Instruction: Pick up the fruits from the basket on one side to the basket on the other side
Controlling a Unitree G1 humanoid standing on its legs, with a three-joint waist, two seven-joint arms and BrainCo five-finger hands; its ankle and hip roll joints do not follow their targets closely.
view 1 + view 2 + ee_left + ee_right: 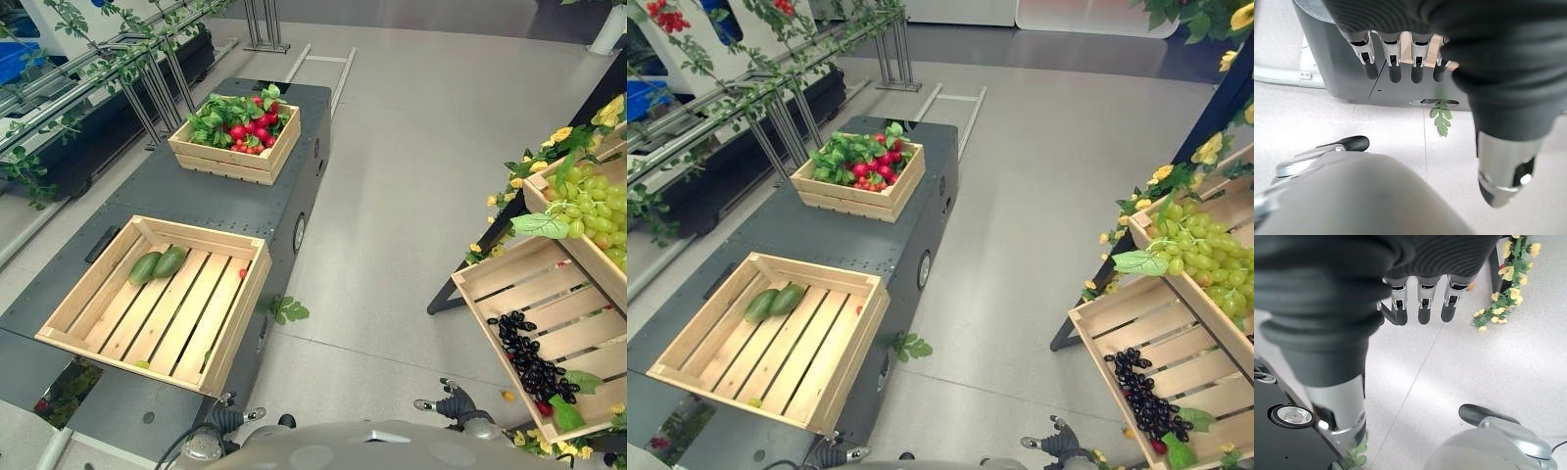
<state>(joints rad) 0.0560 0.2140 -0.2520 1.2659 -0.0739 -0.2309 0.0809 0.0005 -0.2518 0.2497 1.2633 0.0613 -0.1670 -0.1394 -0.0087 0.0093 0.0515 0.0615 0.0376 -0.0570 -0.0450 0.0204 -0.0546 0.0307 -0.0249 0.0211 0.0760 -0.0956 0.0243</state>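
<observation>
Left eye view puts the two green mangoes (157, 265) side by side on the slats near the far left corner of the near crate (235, 333), left of centre in the frame; smooth, oval skins on pale raw wood. A tiny red fruit (243, 273) lies by that crate's right wall. I'd judge the move barely begun: the dark grapes (529, 367), a glossy beaded heap, lie in the slatted crate (480, 284) at lower right, and the green grapes (593, 211) sit above them at the right edge. Radishes with leaves fill the far crate (211, 162) on the dark grey surface (118, 220). Left hand (1400, 58) and right hand (1420, 301) hang low over the speckled floor (392, 196), fingers straight, slightly apart, holding nothing.
</observation>
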